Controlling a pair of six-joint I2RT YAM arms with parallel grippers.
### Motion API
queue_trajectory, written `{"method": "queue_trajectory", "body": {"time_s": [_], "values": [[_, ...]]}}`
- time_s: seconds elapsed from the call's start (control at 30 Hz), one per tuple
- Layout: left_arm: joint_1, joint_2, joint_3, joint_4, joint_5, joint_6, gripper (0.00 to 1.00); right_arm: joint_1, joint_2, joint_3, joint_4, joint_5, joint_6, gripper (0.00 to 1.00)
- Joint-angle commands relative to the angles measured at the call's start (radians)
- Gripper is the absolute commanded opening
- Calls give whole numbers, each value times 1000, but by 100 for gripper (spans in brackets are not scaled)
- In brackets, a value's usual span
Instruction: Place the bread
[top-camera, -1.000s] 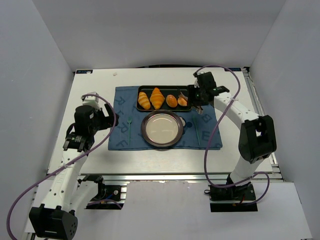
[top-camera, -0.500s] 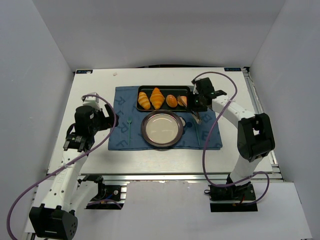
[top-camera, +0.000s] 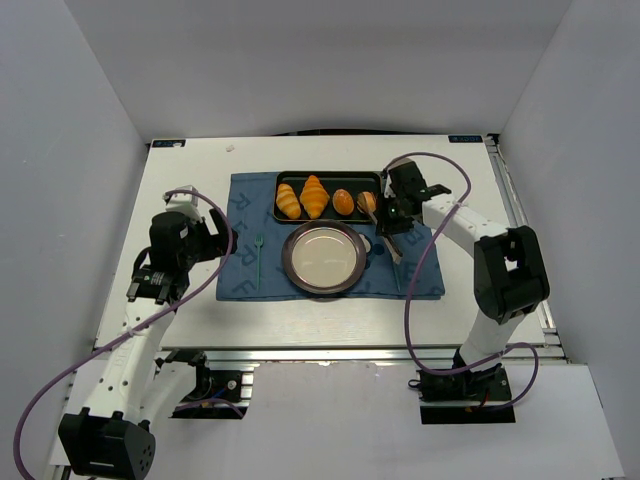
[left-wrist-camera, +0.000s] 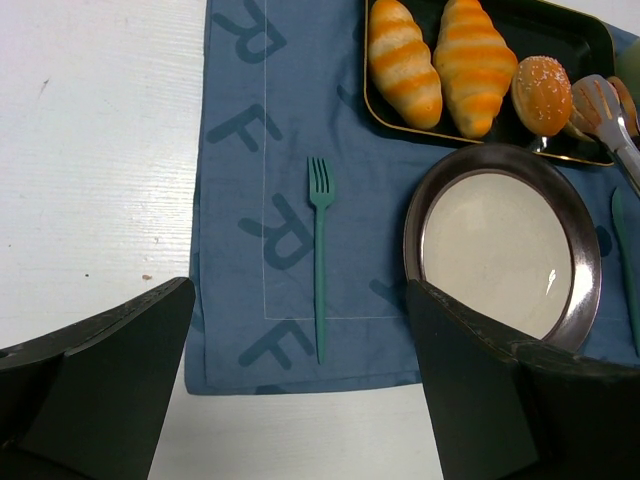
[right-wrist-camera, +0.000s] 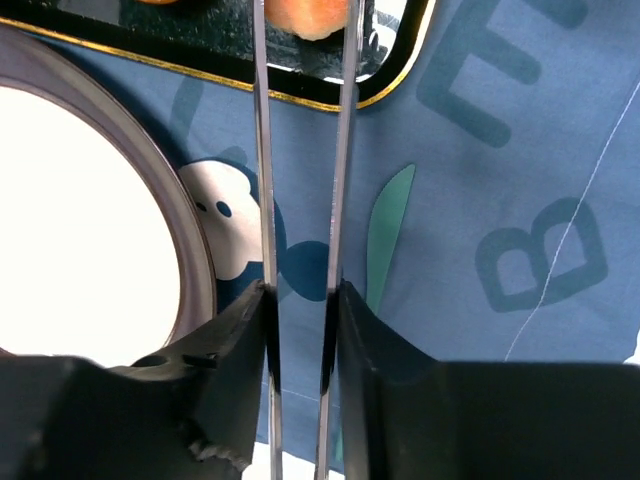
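Note:
The bread (top-camera: 367, 202), a small round golden bun, lies at the right end of the black tray (top-camera: 330, 178). In the right wrist view the bread (right-wrist-camera: 310, 14) shows at the top edge, pinched between the two arms of metal tongs (right-wrist-camera: 262, 150). My right gripper (right-wrist-camera: 300, 295) is shut on the tongs' arms. Its place in the top view is just right of the bun, right gripper (top-camera: 392, 215). The silver plate (top-camera: 290, 262) sits in front of the tray. My left gripper (left-wrist-camera: 298, 300) hangs open over the mat's near left edge, holding nothing.
Two ridged croissants (left-wrist-camera: 440, 60) and a darker sugared bun (left-wrist-camera: 541, 95) also lie in the tray (left-wrist-camera: 560, 30). A teal fork (left-wrist-camera: 320, 260) rests on the blue mat (left-wrist-camera: 250, 150) left of the plate (left-wrist-camera: 415, 215). A teal utensil (right-wrist-camera: 385, 235) lies right of the plate.
My right gripper has squeezed the tongs together, so their tips now clamp the bread. The right arm shifted slightly nearer. The left arm has not moved.

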Motion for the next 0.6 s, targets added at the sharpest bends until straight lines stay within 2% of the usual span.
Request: {"method": "queue_trajectory", "body": {"time_s": [0.0, 0.33, 0.47, 0.57], "values": [[-3, -21, 2, -8, -4, 0, 98, 5, -26, 31, -17, 1, -6, 31], [-3, -24, -1, -4, 0, -6, 98, 7, -107, 237, -150, 81, -20, 35], [-3, -24, -1, 2, -1, -8, 98, 19, -201, 239, -177, 61, -28, 36], [-3, -21, 4, 5, -4, -9, 98, 67, -284, 171, -186, 43, -17, 36]]}}
